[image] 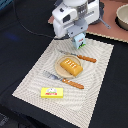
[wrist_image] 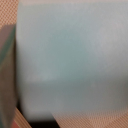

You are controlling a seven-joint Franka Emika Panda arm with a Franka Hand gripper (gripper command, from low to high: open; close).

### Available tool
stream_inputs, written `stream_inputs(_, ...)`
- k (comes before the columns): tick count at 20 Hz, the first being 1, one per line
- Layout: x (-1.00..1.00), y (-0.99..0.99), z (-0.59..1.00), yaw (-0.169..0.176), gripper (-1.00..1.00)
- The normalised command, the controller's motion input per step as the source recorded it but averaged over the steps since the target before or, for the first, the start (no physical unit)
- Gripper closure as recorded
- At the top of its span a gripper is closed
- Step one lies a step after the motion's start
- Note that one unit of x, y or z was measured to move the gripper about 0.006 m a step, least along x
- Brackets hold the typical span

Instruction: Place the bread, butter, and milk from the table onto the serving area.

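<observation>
My gripper is shut on the milk, a small white and light-blue carton, at the far edge of the serving area, a beige woven placemat on the black table. I cannot tell if the carton touches the mat. In the wrist view the carton's pale blue side fills the picture, blurred. The bread, a golden-orange loaf, lies on the round tan plate. The butter, a flat yellow packet, lies on the mat near its front edge.
An orange-handled knife lies beyond the plate and a fork lies in front of it. A pinkish-brown board with a beige pot stands at the back on the exterior view's right. A black cable runs at the back left.
</observation>
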Motion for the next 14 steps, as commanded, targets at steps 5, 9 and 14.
stream_inputs(5, 0.37, 0.31, 0.65, 0.0, -1.0)
stream_inputs(9, 0.21, 0.15, 1.0, -0.002, -1.0)
stream_inputs(14, 0.09, 0.14, 0.93, -0.004, -1.0)
